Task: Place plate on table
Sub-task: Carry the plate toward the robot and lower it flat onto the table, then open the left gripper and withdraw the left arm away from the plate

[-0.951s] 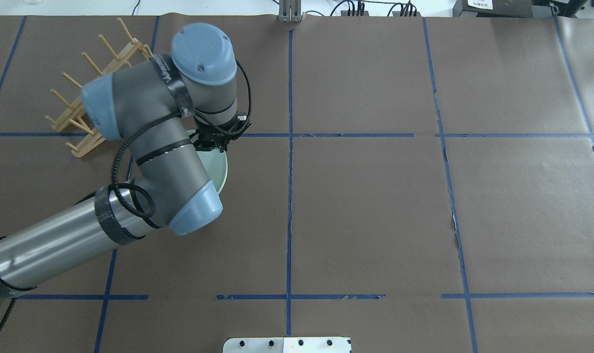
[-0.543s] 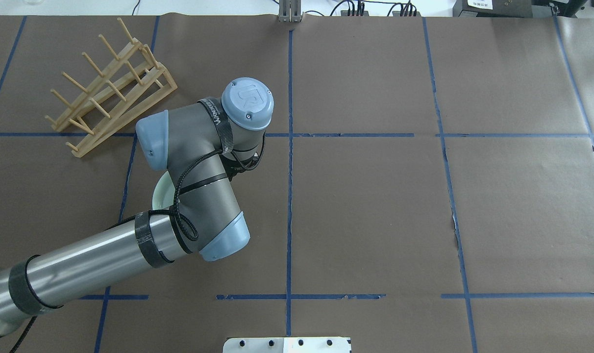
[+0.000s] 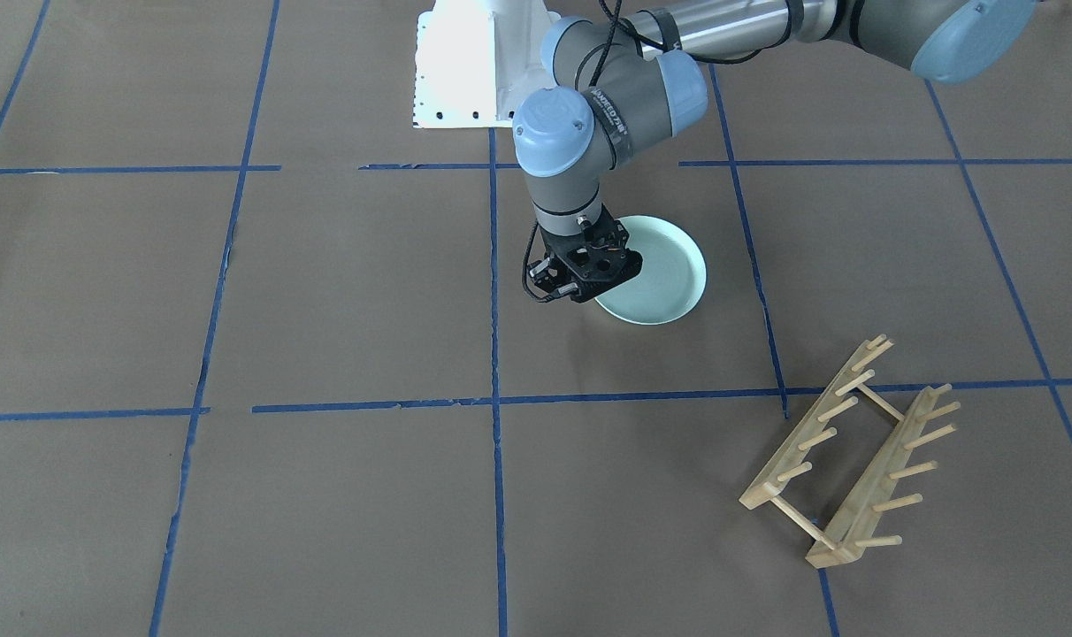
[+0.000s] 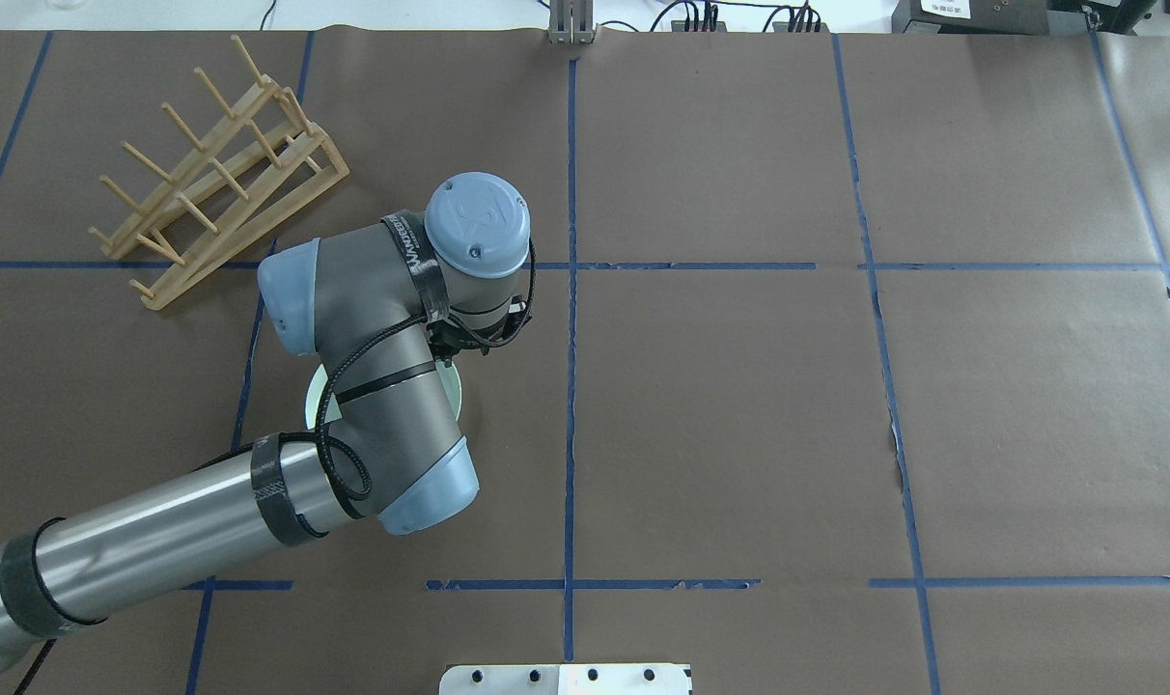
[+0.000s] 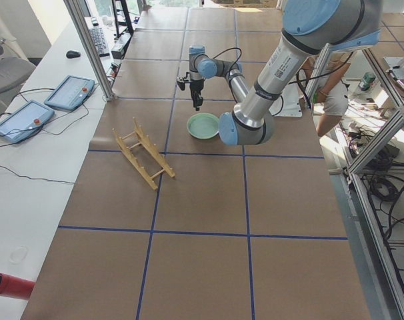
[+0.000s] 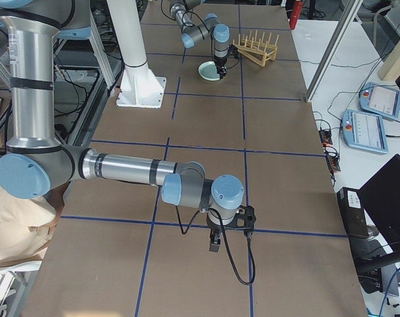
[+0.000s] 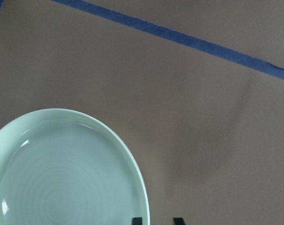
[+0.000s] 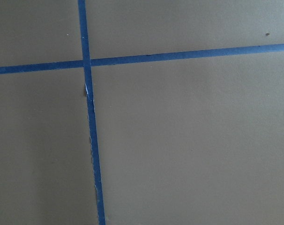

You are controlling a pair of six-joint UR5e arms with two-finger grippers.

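The pale mint-green plate point(image 3: 662, 270) lies flat on the brown paper table point(image 3: 324, 292). It also shows in the left view point(image 5: 203, 125), in the right view point(image 6: 208, 70), and as slivers beside the arm in the overhead view point(image 4: 312, 401). My left gripper point(image 3: 586, 287) points down over the plate's rim. In the left wrist view the plate point(image 7: 62, 178) fills the lower left, and the gripper point(image 7: 158, 221) has the plate's rim between its fingertips, and it is open. My right gripper point(image 6: 216, 246) hangs over bare paper far from the plate, and I cannot tell its state.
The light wooden peg rack point(image 3: 850, 451) stands empty on the table beyond the plate from the robot, on the robot's left point(image 4: 218, 169). The white metal base point(image 3: 465, 62) sits at the table's robot-side edge. Blue tape lines cross the paper.
My left arm swung away from the rack toward the table's middle and nearer the robot, taking the plate with it. In the last half second it shifted only slightly.
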